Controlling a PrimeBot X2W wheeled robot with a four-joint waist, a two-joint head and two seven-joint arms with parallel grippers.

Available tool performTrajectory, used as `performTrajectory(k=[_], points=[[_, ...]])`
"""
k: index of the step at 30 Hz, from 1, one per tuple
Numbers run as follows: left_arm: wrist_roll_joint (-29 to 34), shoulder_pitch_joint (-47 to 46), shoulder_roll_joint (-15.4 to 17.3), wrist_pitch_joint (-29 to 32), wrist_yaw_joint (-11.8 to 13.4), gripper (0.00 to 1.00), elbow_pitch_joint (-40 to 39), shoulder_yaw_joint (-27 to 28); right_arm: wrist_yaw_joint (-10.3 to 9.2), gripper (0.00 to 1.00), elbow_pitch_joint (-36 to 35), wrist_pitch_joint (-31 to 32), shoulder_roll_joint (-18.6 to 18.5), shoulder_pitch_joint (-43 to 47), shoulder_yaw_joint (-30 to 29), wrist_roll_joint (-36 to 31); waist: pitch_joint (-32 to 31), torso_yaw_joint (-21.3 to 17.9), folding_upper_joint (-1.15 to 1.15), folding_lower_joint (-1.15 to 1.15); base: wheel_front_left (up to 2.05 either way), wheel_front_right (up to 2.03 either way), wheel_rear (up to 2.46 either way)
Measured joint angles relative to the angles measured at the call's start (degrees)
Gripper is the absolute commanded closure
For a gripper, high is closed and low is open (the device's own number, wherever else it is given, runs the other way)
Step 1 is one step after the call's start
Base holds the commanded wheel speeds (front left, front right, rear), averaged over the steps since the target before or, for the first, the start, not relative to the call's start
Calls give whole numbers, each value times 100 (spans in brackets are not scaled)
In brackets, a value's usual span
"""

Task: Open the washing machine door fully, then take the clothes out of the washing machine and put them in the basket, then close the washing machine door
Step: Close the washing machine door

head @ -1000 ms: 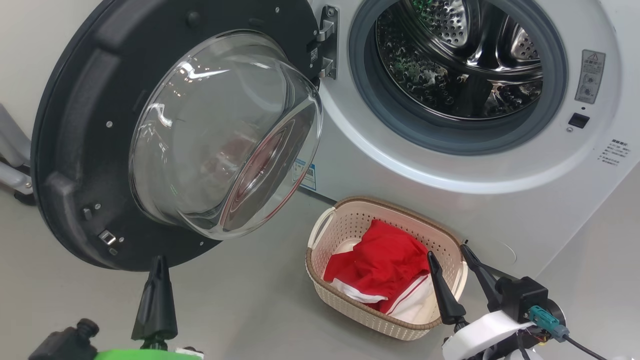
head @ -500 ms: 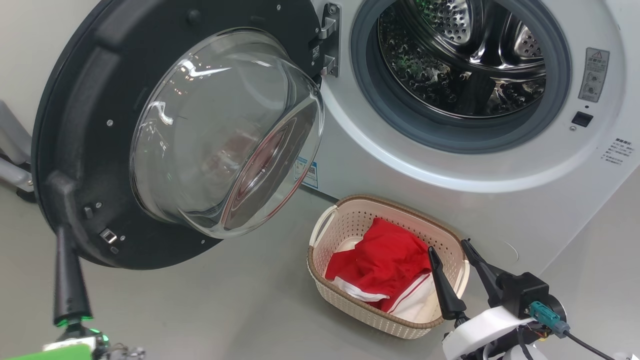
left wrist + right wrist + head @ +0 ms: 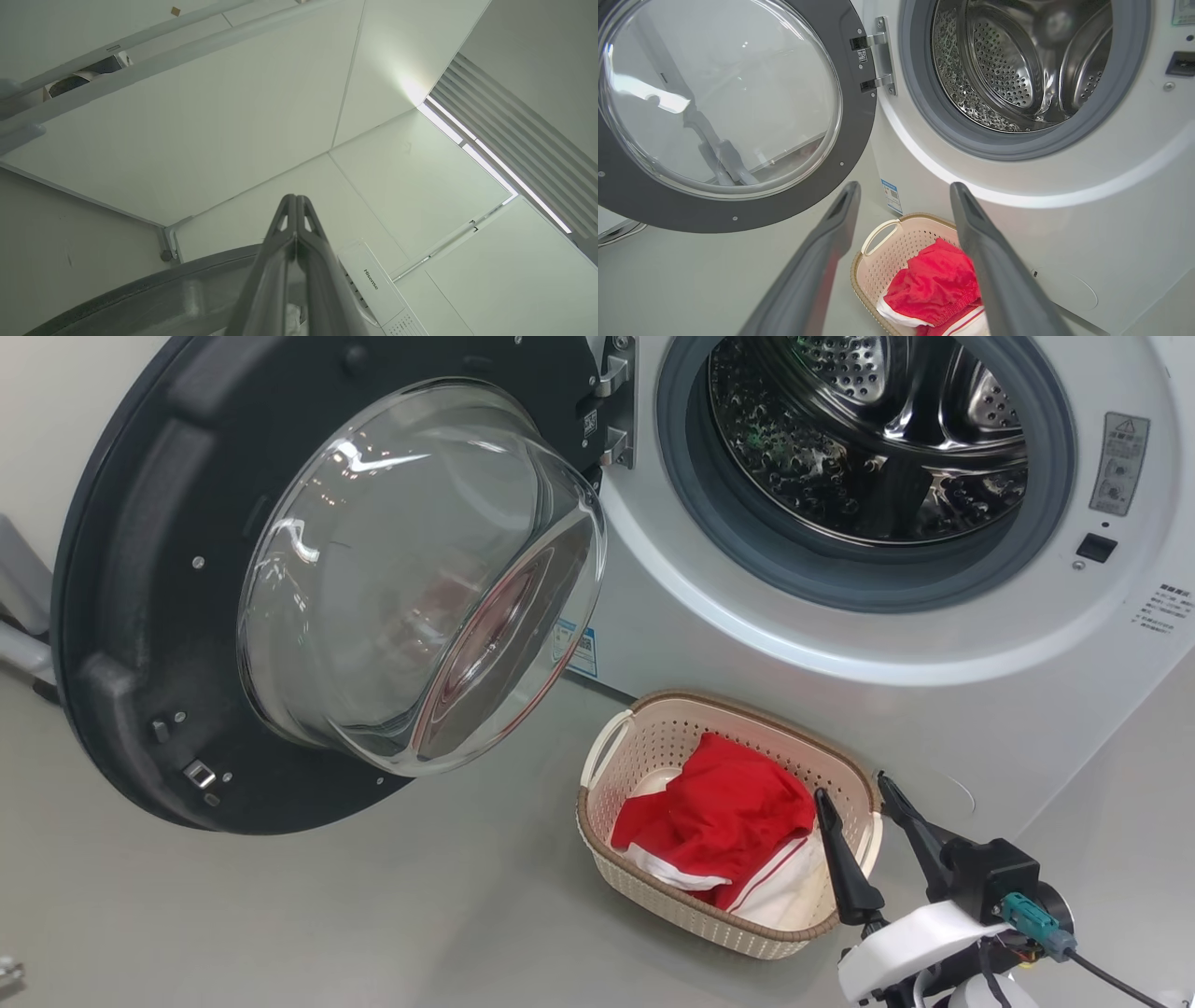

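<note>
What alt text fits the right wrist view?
A white washing machine stands with its round door swung wide open on the left and its steel drum looking empty. Below, red and white clothes lie in a cream basket, framed by the open right pincer.

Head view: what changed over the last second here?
The left jaws, shut, swung left from below the washing machine door and out of view. Nothing was grabbed or released. The right jaws stayed open beside the basket; the clothes stayed in it, the door open. The camera shifted slightly.
</note>
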Motion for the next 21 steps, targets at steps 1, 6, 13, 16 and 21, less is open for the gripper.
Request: performTrajectory(k=[1,6,13,16,21], points=[[-67,-28,91,57,3,100,78,60,0,0,-4,11,-12,-8,-1,-1,15,-1,0,0,0,0,0],[-387,-277,370,313,162,100,409,208,1,0,-11,31,-59,-52,1,-1,48,-10,0,0,0,0,0],[-805,-641,895,861,452,100,1070,282,0,0,-55,56,-71,-53,3,-1,85,-39,0,0,0,0,0],[-1032,-730,1071,1091,598,100,1423,328,1,0,-79,83,-74,-59,63,-2,109,-78,0,0,0,0,0],[-1306,-851,1310,1477,751,100,1897,315,1,0,-163,133,-90,-131,96,-8,181,-200,0,0,0,0,0]])
